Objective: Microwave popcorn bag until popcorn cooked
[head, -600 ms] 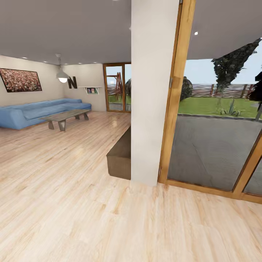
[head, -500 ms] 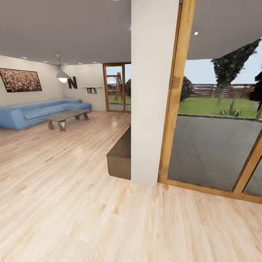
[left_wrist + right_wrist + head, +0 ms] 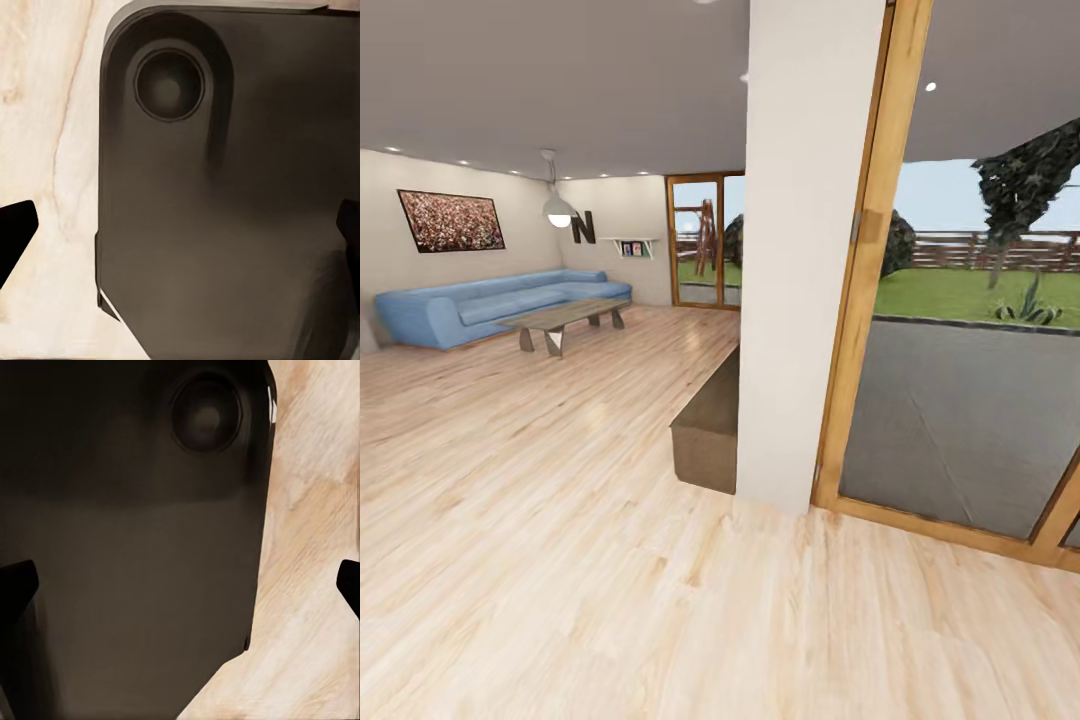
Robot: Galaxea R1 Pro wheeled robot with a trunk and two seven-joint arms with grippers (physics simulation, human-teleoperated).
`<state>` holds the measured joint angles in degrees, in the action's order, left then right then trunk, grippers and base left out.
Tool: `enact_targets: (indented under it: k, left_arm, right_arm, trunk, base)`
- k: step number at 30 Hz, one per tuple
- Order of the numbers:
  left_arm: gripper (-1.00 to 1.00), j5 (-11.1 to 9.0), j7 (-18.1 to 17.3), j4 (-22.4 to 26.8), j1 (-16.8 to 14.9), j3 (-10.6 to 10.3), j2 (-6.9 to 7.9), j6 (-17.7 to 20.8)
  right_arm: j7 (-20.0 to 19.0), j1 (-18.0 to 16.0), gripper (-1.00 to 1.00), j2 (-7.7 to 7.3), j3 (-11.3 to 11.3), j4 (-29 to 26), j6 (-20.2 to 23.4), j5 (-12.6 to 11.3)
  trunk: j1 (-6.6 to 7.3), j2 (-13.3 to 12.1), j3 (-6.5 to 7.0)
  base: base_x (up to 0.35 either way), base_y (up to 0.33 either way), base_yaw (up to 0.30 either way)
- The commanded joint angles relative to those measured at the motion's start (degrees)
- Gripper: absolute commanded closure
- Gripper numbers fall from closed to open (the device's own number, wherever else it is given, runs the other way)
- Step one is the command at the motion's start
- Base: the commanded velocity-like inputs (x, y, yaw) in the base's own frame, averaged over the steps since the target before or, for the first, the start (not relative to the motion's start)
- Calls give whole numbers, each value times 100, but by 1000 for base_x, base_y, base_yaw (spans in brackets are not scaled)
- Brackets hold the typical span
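Much bare wood floor (image 3: 560, 560) left of white pillar (image 3: 800, 250)

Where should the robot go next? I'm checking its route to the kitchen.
Probably keep turning the base to look for the kitchen. The head view shows a living room: blue sofa, coffee table, white pillar and glass door straight ahead, so driving forward looks blocked.

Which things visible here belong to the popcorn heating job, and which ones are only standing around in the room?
Belonging to the job:
- left gripper, fingers wide apart, holding nothing
- right gripper, fingers wide apart, holding nothing

Only standing around:
- blue sofa
- coffee table
- wall picture
- pendant lamp
- white pillar
- wooden floor
- glass door
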<state>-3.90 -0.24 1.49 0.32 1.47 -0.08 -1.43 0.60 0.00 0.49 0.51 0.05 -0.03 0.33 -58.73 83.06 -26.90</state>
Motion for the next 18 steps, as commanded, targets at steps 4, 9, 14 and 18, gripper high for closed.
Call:
enact_targets:
  k: [4, 9, 14, 18]
  left_arm:
    - [-100, -47, -2, 7, 3, 11, -1, -6]
    - [-100, -42, -2, 9, 3, 8, -6, -6]
    - [-100, -29, 5, 9, 3, -30, 37, -6]
    - [-100, 0, 18, 15, 3, -46, 115, -6]
  right_arm:
    - [21, 0, -100, 4, -24, -3, -47, 2]
    - [27, 0, -100, 4, -55, -5, -173, -23]
    - [28, 0, -100, 4, -33, -5, -189, -24]
    - [28, 0, -100, 4, -20, -3, -194, -25]
  trunk:
    - [0, 2, -3]
    - [0, 2, -3]
    - [0, 2, -3]
    - [0, 2, -3]
  base:
    - [0, 0, 274]
    - [0, 0, 275]
    - [0, 0, 275]
    - [0, 0, 276]
